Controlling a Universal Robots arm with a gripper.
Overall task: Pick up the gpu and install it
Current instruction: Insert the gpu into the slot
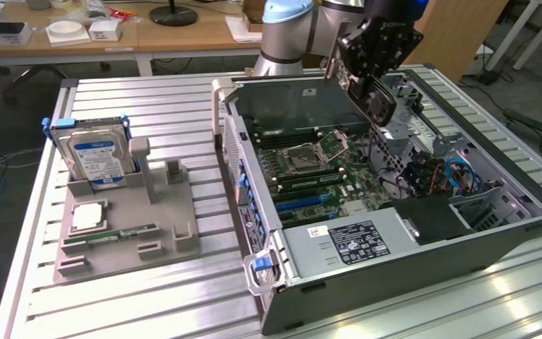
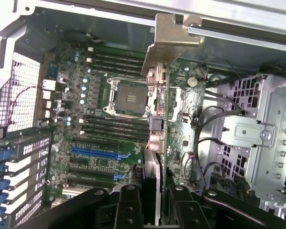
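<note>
My gripper [image 1: 372, 79] hangs over the open computer case [image 1: 252, 141], shut on the gpu [image 1: 381, 106], a dark card with a round fan tilted above the case's far end. In the wrist view the gpu [image 2: 157, 119] runs edge-on as a slim strip from between the black fingers [image 2: 128, 205] out to its silvery metal bracket [image 2: 169, 38]. It hovers above the motherboard [image 2: 109, 119], apart from it, beside the CPU socket [image 2: 128, 98]. The blue expansion slot [image 2: 97, 152] lies off to the card's side.
A grey fixture tray [image 1: 158, 240] on the slatted table holds a blue-labelled hard drive [image 1: 97, 159], a processor chip [image 1: 89, 215] and a green memory stick [image 1: 121, 232]. Inside the case sit the power supply [image 1: 346, 244], a drive cage [image 2: 257, 133] and loose cables [image 1: 440, 173].
</note>
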